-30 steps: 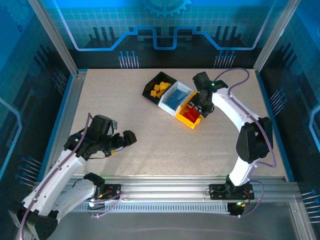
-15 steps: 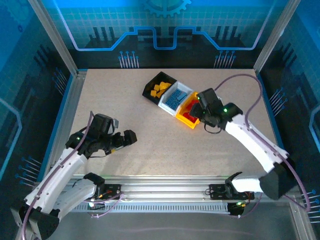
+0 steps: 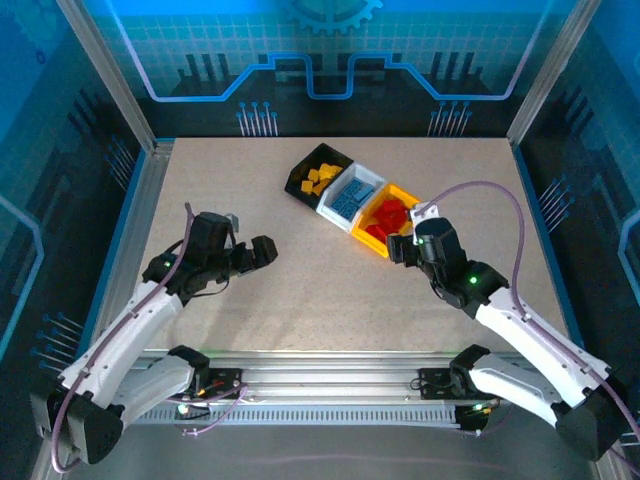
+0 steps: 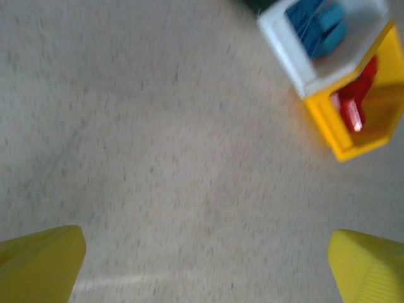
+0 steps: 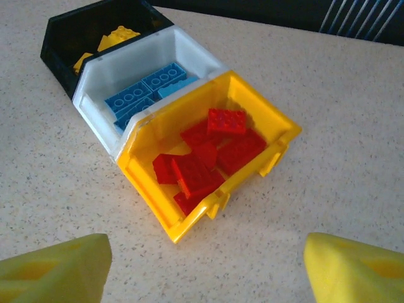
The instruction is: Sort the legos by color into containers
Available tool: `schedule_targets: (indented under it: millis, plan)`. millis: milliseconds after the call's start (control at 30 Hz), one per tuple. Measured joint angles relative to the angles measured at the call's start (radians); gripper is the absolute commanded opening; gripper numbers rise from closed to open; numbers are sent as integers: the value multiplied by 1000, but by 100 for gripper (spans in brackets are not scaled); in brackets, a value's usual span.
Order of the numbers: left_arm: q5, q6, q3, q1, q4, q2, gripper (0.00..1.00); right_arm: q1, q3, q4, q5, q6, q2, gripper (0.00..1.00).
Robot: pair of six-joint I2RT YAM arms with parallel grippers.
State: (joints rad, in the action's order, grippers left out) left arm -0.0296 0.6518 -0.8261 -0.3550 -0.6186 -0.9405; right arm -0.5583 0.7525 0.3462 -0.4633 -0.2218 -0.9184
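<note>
Red legos [image 5: 208,158] are lying in the yellow-orange bin [image 5: 255,101], which is joined to one side of the white bin [image 5: 101,123]. Blue legos [image 5: 142,88] are sitting inside the white bin. Yellow legos [image 5: 117,36] are sitting in the black bin [image 5: 95,22], joined to its other side. Right gripper [image 3: 398,248] is hovering near the yellow-orange bin, jaws gaping, empty. Left gripper [image 3: 262,250] is hanging well apart from the white bin, jaws spread wide, holding nothing.

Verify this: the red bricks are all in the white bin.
Wrong. The red bricks lie in the yellow bin; the white bin holds blue bricks. The right wrist view shows it.
</note>
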Motion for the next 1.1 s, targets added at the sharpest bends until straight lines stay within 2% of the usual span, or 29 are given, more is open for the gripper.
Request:
schedule_targets:
  millis: [200,367,667,733,833,1100]
  plan:
    - [132,-101,88,0,135,73,99,229,-41,-102,69,84,2,84]
    - [207,-219,121,0,228,93,99,347,-51,-141,140,102,-13,84]
    - [289,-315,203,0,311,179,99,418,-93,-256,222,151,-131,87]
    - [299,-319,214,0,310,198,99,427,-119,-302,235,156,-164,90]
    - [319,-322,220,0,310,217,99,436,-157,-392,255,171,-229,100]
    - [419,-367,262,0,333,222,99,470,-225,-676,296,186,-429,100]
